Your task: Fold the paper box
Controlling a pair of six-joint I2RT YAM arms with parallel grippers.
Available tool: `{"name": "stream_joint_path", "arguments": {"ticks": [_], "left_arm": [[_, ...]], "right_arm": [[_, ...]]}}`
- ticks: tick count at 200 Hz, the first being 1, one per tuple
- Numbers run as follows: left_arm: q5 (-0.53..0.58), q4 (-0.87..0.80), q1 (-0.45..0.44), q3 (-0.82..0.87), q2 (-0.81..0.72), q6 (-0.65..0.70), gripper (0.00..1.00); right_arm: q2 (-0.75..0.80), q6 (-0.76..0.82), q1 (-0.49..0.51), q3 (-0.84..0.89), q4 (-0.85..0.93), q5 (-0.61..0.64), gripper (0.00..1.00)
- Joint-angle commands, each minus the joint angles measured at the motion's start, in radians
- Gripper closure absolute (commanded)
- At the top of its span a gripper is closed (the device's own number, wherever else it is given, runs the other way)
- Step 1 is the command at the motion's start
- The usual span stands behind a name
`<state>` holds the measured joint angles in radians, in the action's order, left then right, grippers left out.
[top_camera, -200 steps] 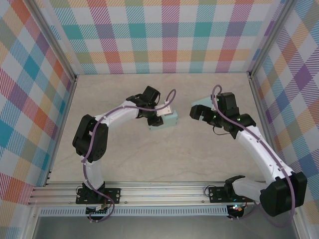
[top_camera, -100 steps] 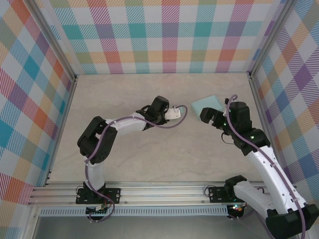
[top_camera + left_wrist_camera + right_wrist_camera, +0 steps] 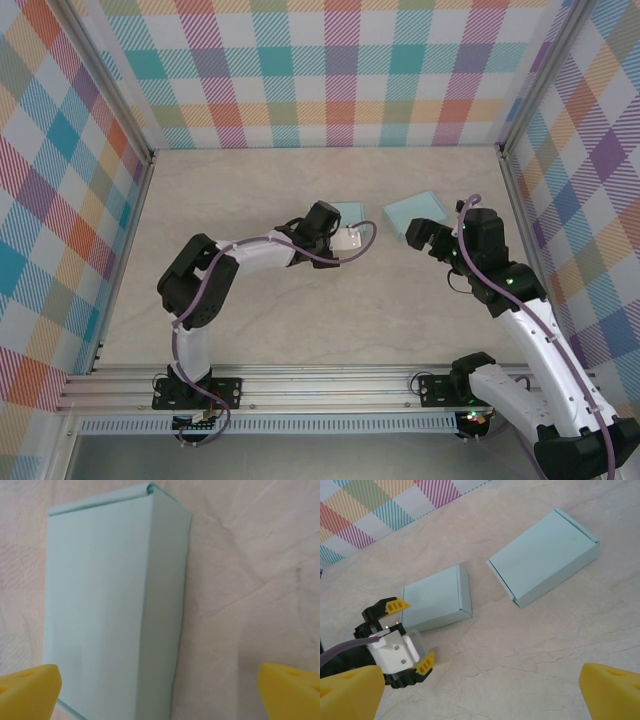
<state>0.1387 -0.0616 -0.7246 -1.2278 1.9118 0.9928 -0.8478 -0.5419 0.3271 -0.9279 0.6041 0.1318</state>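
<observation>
Setting: pale marbled table [image 3: 270, 330] inside walls [image 3: 340, 70] of coloured checks, with both arms reaching toward its far half.
Left box [image 3: 347, 211]: pale teal paper box lying flat, about midway between the table's left and right edges. From above, its near side is covered by the left wrist, so only a far strip shows.
Left box, closer views: the right wrist view [image 3: 436, 602] shows its flat top and one narrow side wall. In the left wrist view [image 3: 110, 615] its near end is cut off by the bottom of the frame.
Right box [image 3: 415, 211]: same teal, lying flat toward the table's right edge and apart from the left box. Its near corner is hidden behind the right arm from above. The right wrist view [image 3: 545, 557] shows all of it.
Flaps: both boxes look closed up, but I cannot tell whether every flap is tucked in.
Left gripper [image 3: 340, 226]: jaws spread wide and holding nothing, just short of the left box's near end, as the right wrist view [image 3: 412, 633] shows.
Left fingertips [image 3: 27, 692]: only yellow corners show, the rest cropped.
Right gripper [image 3: 424, 238]: wide apart and empty, above bare table near the right box.
Right fingertips [image 3: 350, 692]: yellow, cropped at the bottom corners.
</observation>
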Motion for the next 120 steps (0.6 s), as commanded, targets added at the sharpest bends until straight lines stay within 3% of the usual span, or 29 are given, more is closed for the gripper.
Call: {"name": "stream_joint_path", "arguments": {"ticks": [1, 36, 71, 98, 120], "left_arm": [[-0.044, -0.063, -0.025, 0.028, -0.132, -0.072, 0.0], [-0.043, 0.024, -0.029, 0.145, -0.342, -0.211, 0.0], [0.13, 0.141, -0.004, 0.274, -0.534, -0.375, 0.0], [0.286, 0.114, 0.07, 0.331, -0.652, -0.548, 0.0], [0.326, 0.165, 0.148, 0.459, -0.769, -0.713, 0.0]], "right_arm": [[0.009, -0.003, 0.001, 0.012, 0.002, 0.027, 0.0], [0.004, 0.004, 0.0, 0.03, 0.009, 0.096, 0.0], [-0.009, 0.031, 0.001, 0.076, -0.027, 0.19, 0.0], [-0.005, 0.081, 0.001, 0.148, -0.118, 0.249, 0.0], [-0.004, 0.132, 0.001, 0.218, -0.205, 0.321, 0.0]]}}
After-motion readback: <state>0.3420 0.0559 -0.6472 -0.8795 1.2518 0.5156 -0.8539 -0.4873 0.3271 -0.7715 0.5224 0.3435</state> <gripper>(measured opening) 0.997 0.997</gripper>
